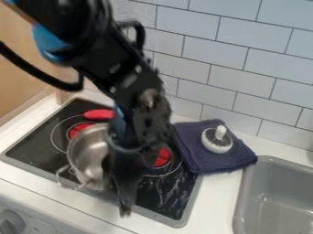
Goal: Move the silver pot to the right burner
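The silver pot sits on the left half of the stovetop, near its front edge. The pincer hangs just right of it; I cannot tell whether it is wide or narrow. A red object lies behind the pot, while a folded blue cloth lies beyond the right edge.

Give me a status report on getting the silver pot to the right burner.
Nothing looks done yet: the silver pot is at the left burner. In progress: the gripper is down near the pot's right side, though I can't tell whether it has hold of it. Left: bringing the pot across to the right burner, glowing red.
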{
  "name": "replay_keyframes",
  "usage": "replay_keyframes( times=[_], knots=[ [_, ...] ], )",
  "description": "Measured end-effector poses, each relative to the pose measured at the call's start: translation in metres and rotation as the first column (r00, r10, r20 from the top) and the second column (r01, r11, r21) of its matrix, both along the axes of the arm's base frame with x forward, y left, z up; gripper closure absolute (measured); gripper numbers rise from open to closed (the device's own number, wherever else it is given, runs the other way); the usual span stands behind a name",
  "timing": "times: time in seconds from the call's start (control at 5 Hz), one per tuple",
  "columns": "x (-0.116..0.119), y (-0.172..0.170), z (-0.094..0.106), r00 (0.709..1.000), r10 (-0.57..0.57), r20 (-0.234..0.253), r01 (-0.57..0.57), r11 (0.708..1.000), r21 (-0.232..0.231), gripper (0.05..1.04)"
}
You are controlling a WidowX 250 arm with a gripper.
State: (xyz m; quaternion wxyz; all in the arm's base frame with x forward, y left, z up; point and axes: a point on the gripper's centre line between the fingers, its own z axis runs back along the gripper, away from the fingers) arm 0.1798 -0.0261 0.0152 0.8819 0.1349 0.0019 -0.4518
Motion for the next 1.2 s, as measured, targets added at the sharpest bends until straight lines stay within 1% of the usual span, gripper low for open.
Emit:
replay_keyframes(
  times=[0.2, 0.4, 0.8, 1.0, 1.2],
  knots=[
    [-0.004, -0.005, -0.013, 0.997, -0.051, -0.050, 0.051, 0.999, 0.008, 1.020],
    [0.000, -0.011, -0.018, 0.992, -0.108, -0.064, 0.109, 0.994, 0.015, 1.020],
    [0.000, -0.011, -0.020, 0.990, -0.119, -0.072, 0.120, 0.993, 0.014, 1.020],
    [-0.001, -0.014, -0.020, 0.986, -0.148, -0.083, 0.148, 0.989, -0.004, 1.020],
    [-0.002, -0.020, -0.019, 0.983, -0.165, -0.086, 0.162, 0.986, -0.038, 0.996]
  ],
)
